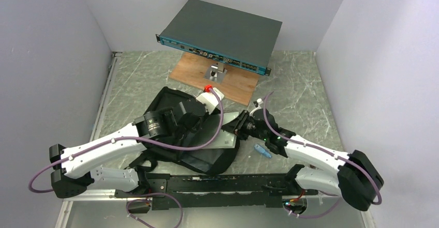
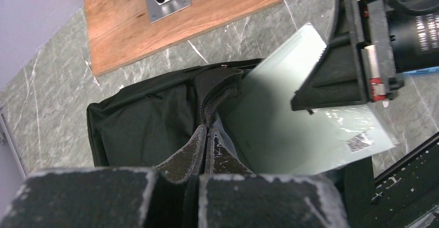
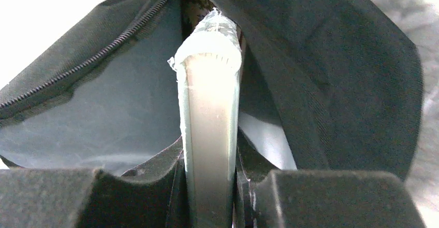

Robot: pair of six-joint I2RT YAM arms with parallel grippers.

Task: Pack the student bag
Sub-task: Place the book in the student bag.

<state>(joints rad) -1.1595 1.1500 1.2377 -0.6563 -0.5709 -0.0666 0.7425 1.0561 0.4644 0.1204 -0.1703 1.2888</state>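
Observation:
The black student bag (image 1: 173, 134) lies in the middle of the table, its zipped mouth facing right. My left gripper (image 2: 208, 132) is shut on the bag's zipper edge (image 2: 217, 90) and holds the mouth up; in the top view it sits over the bag (image 1: 189, 118). My right gripper (image 3: 209, 145) is shut on a flat pale notebook in clear wrap (image 3: 209, 109). The notebook (image 2: 279, 129) sticks partway into the bag's mouth, its far end between the dark fabric walls (image 3: 331, 83). The right gripper also shows in the left wrist view (image 2: 336, 83) and the top view (image 1: 242, 127).
A dark grey rack-mount device with a teal front (image 1: 222, 28) stands on a wooden board (image 1: 235, 85) at the back. A white camera mount with a red cable plug sits on my left arm's wrist. A blue pen (image 1: 262, 151) lies right of the bag. A black rail (image 1: 217, 184) runs along the near edge.

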